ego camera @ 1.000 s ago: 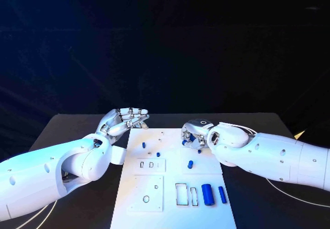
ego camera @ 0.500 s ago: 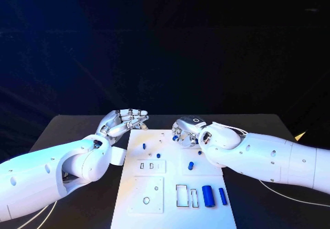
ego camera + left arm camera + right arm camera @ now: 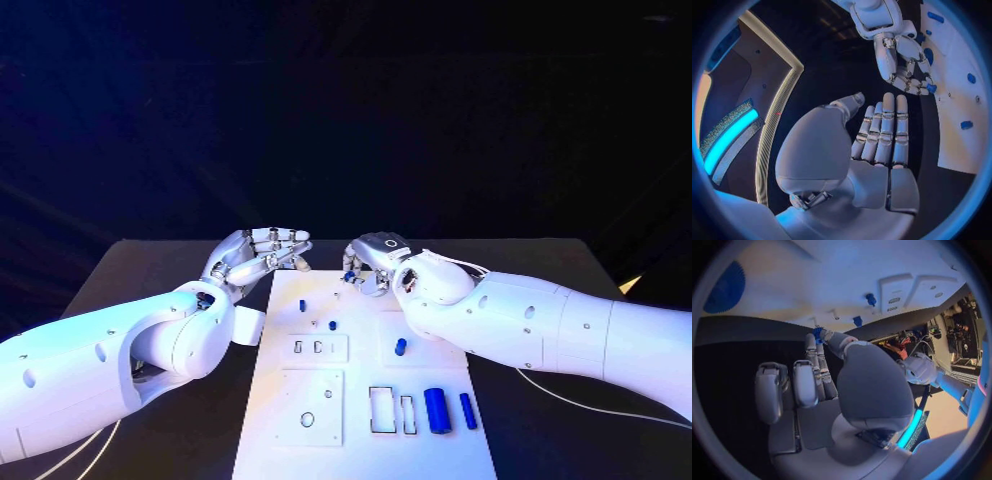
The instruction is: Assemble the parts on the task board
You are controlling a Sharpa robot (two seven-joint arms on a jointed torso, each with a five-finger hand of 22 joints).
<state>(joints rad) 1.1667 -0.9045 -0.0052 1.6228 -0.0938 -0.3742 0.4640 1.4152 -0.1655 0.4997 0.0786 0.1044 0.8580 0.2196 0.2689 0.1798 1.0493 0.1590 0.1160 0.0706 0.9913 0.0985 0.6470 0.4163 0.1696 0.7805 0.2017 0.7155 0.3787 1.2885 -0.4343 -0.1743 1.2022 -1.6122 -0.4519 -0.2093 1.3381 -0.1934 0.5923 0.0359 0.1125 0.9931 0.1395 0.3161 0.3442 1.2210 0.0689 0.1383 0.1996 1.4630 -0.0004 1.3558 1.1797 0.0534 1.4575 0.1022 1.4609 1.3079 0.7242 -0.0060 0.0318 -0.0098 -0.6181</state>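
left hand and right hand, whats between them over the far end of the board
In the head view, only a bare strip of the task board and dark table lies between the left hand and the right hand, which pinches a small blue part.

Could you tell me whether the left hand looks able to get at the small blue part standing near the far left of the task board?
Probably yes. The left hand hovers empty by the task board's far left corner, and the blue part stands just nearer, nothing between them. The right hand is off to one side.

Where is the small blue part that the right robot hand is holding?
In the head view, the small blue part is pinched in the right robot hand, above the far end of the white task board.
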